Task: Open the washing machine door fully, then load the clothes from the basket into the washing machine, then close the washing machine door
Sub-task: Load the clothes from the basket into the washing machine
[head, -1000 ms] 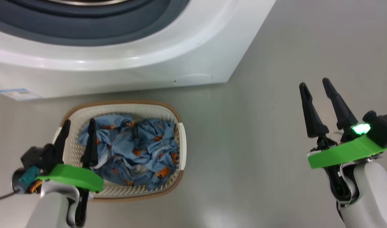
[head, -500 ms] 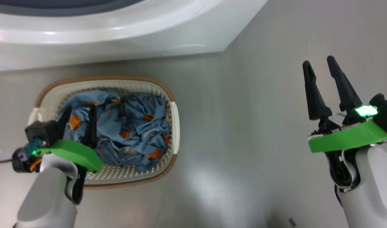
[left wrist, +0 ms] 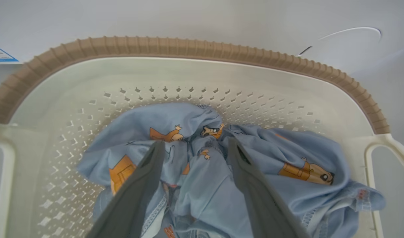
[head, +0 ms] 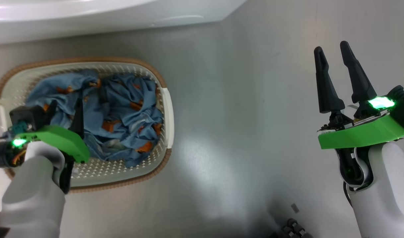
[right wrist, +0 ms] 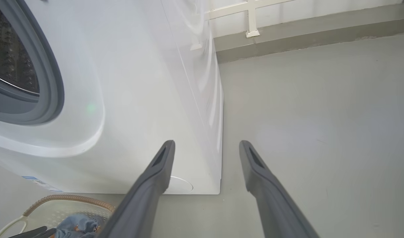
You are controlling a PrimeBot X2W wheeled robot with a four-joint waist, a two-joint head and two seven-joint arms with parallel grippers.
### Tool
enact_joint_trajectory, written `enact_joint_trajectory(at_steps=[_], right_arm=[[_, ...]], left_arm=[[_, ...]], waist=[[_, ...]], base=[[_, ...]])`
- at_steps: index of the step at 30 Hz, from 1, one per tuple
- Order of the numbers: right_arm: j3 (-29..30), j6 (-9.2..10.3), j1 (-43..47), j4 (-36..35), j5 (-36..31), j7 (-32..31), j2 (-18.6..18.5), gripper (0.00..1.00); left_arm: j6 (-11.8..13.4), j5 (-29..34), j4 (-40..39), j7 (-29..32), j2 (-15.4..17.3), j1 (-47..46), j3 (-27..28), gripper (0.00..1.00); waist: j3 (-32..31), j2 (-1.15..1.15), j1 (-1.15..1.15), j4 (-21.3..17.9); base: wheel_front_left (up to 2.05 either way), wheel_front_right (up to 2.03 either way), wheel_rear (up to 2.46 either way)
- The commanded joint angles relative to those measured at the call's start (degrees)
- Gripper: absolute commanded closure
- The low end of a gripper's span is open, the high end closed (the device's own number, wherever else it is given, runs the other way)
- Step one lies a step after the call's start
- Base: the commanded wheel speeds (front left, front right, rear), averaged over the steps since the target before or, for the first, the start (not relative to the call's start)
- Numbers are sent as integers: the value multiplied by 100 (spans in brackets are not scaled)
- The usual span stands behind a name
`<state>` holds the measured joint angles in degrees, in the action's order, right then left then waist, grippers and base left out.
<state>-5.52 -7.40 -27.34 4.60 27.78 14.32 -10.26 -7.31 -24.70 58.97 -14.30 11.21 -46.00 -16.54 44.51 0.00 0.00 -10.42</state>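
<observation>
Around me lay a smooth grey floor [head: 241, 109], glare-patched; beyond it ran a grey kerb [right wrist: 321, 34] under a white frame [right wrist: 251, 19].

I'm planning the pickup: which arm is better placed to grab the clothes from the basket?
Left. The left gripper hangs open directly over the clothes in the basket, fingers straddling a fold. The right gripper, also open, is off over the floor beside the washing machine.
</observation>
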Motion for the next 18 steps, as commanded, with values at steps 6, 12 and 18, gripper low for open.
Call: enact_joint_trajectory(at_steps=[6, 12, 18], right_arm=[[-111, -9, 25, -211, -63, 68, 69, 0], [-144, -9, 21, -231, -55, 68, 155, 0], [-180, -9, 62, -249, -42, 68, 227, 0]], left_arm=[[-15, -200, 437, 38, 280, -408, -66, 0], [-16, -405, 870, 151, 425, -660, -143, 0], [-17, -509, 1149, 317, 573, -844, -223, 0]], waist=[[436, 0, 0, -189], [557, 0, 0, -319], [654, 0, 0, -448]], base=[[0, 0, 0], [0, 0, 0], [0, 0, 0]])
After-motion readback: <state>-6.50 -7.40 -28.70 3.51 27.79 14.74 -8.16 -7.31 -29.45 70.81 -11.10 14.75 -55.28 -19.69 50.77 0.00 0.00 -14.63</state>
